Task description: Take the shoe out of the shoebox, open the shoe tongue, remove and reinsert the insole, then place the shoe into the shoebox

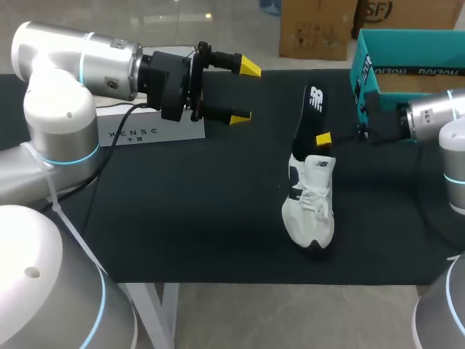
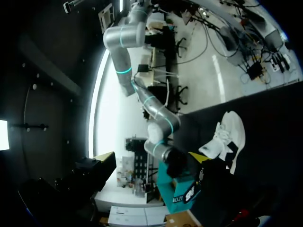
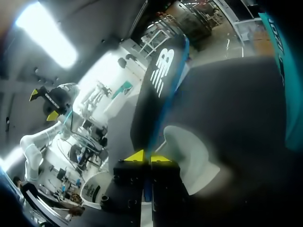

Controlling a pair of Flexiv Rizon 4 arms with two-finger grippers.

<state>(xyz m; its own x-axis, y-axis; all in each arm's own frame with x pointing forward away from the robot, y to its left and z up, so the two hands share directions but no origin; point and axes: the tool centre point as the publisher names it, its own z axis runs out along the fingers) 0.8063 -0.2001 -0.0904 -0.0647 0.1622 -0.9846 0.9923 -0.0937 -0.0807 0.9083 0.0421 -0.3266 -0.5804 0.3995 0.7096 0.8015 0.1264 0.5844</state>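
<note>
1. White lace-up sneaker with black trim (image 1: 311, 211) is sitting on the black table (image 1: 182, 218), right of the middle and outside the box, with its toe pointing toward the near edge.
2. Left gripper (image 1: 245, 92) is hanging above the table's far left part, its yellow-tipped fingers standing wide apart with nothing between them. The head view is showing this, and its own wrist view is showing both yellow tips.
3. White lettered placard (image 1: 156, 132) is lying on the table by the left arm's wrist.
4. Long black insole with a white logo (image 1: 311, 116) is rising from the sneaker's heel opening and tilting toward the far edge. The right wrist view alone is showing its blue edge (image 3: 158, 80).
5. Right gripper (image 3: 148, 157) is pinching the insole, with both tips pressing on it from two sides. The head view is showing only one tip (image 1: 324, 139).
6. Teal cardboard shoebox (image 1: 363, 73) is standing open at the far right, apart from the sneaker.
7. Counting up: one sneaker, one insole, one shoebox, one placard, two grippers.
</note>
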